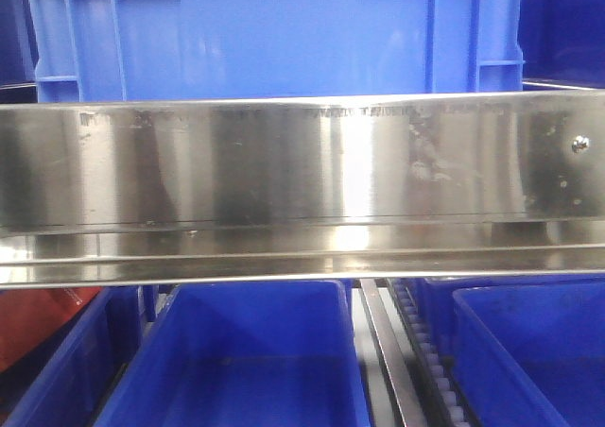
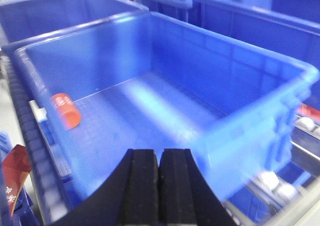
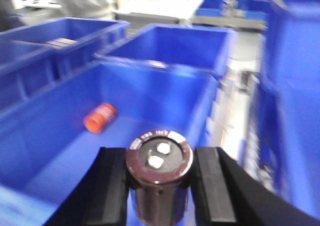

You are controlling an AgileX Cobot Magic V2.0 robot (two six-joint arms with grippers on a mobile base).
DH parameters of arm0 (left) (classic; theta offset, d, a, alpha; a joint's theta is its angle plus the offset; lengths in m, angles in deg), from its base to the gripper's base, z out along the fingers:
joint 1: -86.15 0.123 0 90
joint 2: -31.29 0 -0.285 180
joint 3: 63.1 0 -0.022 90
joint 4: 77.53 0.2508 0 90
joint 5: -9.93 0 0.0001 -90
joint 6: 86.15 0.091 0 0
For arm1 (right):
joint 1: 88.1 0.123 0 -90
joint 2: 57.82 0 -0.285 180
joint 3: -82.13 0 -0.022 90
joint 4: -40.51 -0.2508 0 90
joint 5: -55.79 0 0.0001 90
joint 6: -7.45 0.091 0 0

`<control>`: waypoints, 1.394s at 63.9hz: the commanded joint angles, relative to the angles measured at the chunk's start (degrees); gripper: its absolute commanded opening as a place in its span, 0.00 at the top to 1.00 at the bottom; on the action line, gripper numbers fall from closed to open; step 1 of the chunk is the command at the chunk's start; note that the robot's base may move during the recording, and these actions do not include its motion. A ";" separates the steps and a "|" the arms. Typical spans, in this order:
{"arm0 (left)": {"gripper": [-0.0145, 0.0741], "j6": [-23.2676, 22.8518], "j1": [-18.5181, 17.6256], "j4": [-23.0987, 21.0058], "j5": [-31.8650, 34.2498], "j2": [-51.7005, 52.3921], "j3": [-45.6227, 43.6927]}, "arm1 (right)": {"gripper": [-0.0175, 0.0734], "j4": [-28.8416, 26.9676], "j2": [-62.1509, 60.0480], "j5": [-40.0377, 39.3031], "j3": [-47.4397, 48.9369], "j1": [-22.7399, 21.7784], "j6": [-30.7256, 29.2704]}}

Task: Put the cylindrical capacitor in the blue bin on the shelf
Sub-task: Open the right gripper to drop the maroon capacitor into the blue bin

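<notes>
The capacitor (image 3: pixel 159 178), a dark brown can with two white knobs on top, stands upright in my right gripper (image 3: pixel 160 191), which is squeezed tight on it. It hangs over a blue bin (image 3: pixel 165 93). An orange cylinder (image 3: pixel 100 116) lies on its side on the bin's floor, near the left wall. My left gripper (image 2: pixel 159 186) is closed with nothing in it. In front, the shiny shelf (image 1: pixel 302 162) rail runs across, with blue bins above and below.

Bin (image 2: pixel 240 71): we see blue.
Shelf rail (image 1: pixel 284 162): shiny silver.
Cylindrical capacitor (image 2: pixel 66 111): dark brown, white knobs.
Cylinder in the bin: orange.
</notes>
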 commanded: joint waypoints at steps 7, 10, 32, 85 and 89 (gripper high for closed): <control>0.96 -1.85 -0.19 0.14 1.90 6.62 5.43 | 0.99 -1.19 13.03 2.75 12.61 5.11 -1.99; 0.96 -1.85 -0.19 0.14 1.90 7.75 6.27 | 0.99 -1.19 16.54 3.35 15.24 5.98 -1.99; 0.96 -1.85 -0.19 0.14 1.90 9.52 7.36 | 0.99 -1.07 35.98 6.86 23.50 7.34 -1.99; 0.96 -1.85 -0.19 0.14 1.90 9.52 7.36 | 0.24 -1.18 39.62 11.87 24.02 7.34 -1.99; 0.96 -1.85 -0.19 0.14 1.90 9.52 7.36 | 0.28 -1.18 37.91 11.87 24.02 7.34 -1.99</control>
